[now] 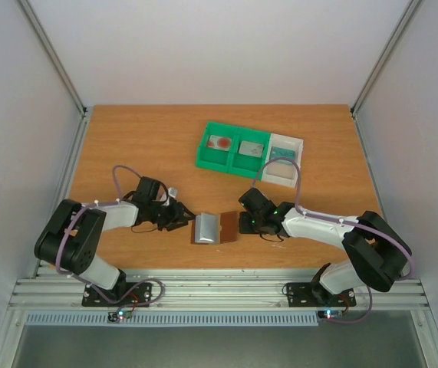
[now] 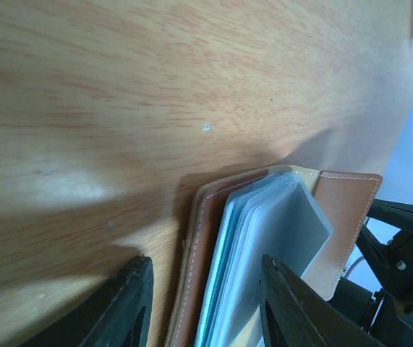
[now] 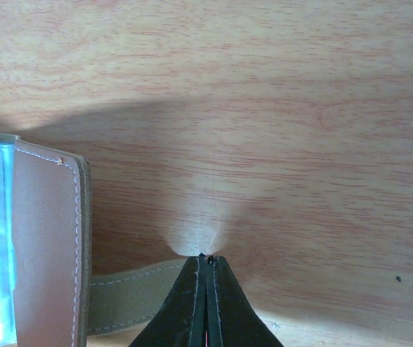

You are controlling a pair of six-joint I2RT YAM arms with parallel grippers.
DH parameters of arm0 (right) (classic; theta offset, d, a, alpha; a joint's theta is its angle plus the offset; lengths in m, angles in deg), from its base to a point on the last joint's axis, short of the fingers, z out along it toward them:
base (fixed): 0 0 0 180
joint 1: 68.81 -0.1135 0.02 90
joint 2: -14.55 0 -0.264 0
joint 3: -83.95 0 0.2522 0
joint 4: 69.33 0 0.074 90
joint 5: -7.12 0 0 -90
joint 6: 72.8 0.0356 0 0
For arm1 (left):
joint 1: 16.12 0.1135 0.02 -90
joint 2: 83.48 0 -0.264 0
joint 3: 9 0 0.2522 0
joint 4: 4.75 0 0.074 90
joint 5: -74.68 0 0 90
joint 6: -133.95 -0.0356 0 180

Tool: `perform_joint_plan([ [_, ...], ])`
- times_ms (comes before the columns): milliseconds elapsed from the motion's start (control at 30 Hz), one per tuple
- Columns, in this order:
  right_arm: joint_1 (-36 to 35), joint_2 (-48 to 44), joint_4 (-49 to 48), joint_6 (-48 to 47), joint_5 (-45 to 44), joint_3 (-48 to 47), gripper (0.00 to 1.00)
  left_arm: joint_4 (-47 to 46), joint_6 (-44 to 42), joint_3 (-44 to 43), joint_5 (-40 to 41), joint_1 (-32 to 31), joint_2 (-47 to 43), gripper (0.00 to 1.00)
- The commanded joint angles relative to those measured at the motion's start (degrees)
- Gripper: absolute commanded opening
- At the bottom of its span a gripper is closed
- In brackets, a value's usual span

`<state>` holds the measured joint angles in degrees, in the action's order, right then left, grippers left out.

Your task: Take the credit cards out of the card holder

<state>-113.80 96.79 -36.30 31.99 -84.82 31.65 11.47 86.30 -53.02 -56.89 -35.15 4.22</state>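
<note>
Left tool (image 2: 206, 269) gapes astride the card holder (image 2: 340, 210); right tool (image 3: 206, 260), closed, seemingly pins its tab (image 3: 130, 296).

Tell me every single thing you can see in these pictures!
card holder: one, brown with pale blue-grey pockets, lying open at the table's near middle
tray: one, green and white, behind the holder, with small things inside
table: one, wood-coloured, under everything
left gripper: one, black, open astride one edge of the holder
right gripper: one, black, shut beside the holder's tab
</note>
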Motion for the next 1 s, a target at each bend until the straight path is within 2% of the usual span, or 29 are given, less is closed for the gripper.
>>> perform_joint_plan([
  [0, 0.1, 0.0, -0.9, 0.9, -0.4, 0.5, 0.01, -5.1, 2.8, 1.6, 0.4, -1.1, 2.4, 0.42],
  [333, 0.1, -0.5, -0.1, 1.4, 0.7, 0.1, 0.01, -6.1, 4.8, 0.8, 0.3, -3.2, 3.4, 0.35],
  [433, 0.1, -2.0, 1.8, 1.3, 2.9, -1.3, 0.01, -6.2, 5.6, 0.3, -0.3, -3.2, 2.4, 0.19],
  [500, 0.1, -3.4, 3.3, 1.3, 4.2, -2.4, 0.07, -6.7, 6.2, 0.2, -0.6, -3.2, 1.9, 0.09],
  [600, 0.1, -4.4, 6.1, 1.1, 5.0, -5.0, 0.16, -6.8, 6.4, -0.6, -1.3, -3.3, 2.2, 0.02],
  [767, 0.1, -5.4, 14.7, -0.4, 5.1, -12.2, 0.26, -6.3, 6.6, -1.4, -2.3, -3.3, 1.6, 0.00],
  [967, 0.0, -7.5, 16.2, 0.2, 11.1, -16.5, 0.33, -3.8, 6.6, -1.8, -1.7, -3.3, 0.6, 0.01],
])
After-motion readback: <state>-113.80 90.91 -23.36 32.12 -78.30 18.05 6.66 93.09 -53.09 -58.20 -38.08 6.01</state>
